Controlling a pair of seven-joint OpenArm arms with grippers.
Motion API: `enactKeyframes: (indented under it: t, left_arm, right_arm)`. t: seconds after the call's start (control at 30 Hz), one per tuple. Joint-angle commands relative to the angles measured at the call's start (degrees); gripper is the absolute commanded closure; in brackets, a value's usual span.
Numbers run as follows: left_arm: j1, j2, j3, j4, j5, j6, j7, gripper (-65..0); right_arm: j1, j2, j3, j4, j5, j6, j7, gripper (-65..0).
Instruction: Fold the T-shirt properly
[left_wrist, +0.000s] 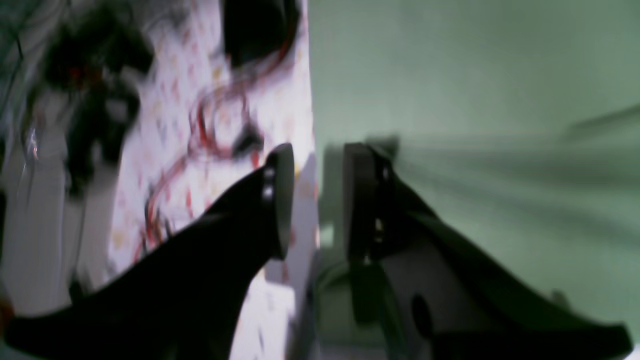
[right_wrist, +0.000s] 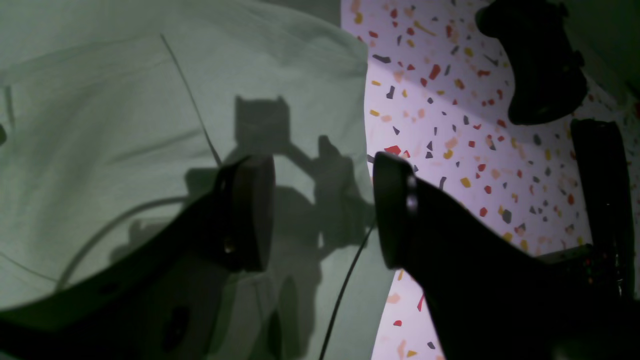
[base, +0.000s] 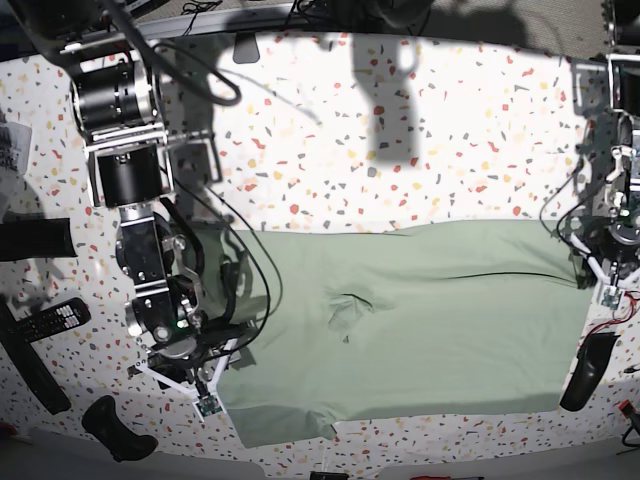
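Left wrist view, blurred: the left hand (left_wrist: 314, 200) stands apart over the T-shirt (left_wrist: 475, 100) edge, clamping nothing. Right wrist view: the right hand (right_wrist: 324, 212) stands apart above the T-shirt's (right_wrist: 125, 125) edge on the speckled worktop (right_wrist: 450, 125). Base view: the T-shirt (base: 430, 330) lies folded across the worktop (base: 400, 150); no writing is legible.
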Motion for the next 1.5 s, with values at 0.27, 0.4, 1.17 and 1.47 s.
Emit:
enactKeyframes:
  t: [0.27, 0.4, 1.17, 1.47]
  left_arm:
    - [1.6, 0.7, -0.5, 15.8, -24.4, 8.1, 7.7, -15.0]
    - [1.8, 3.0, -0.5, 12.0, -26.0, 8.4, 11.3, -15.0]
    - [-6.1, 4.5, -0.5, -5.4, -22.0, 8.3, -3.6, -15.0]
    - [-7.1, 4.7, -0.5, -7.3, -18.9, 8.1, -9.9, -15.0]
  right_arm:
    - [2.1, 0.2, 0.3, 1.1, 0.0, -0.3, 1.0, -30.5]
    - [2.0, 0.2, 0.2, 1.1, 0.0, -0.3, 0.9, -30.5]
    - [2.0, 0.1, 0.2, 1.0, 0.0, -0.3, 0.8, -30.5]
    - [2.0, 0.1, 0.2, 1.0, 0.0, -0.3, -1.0, -30.5]
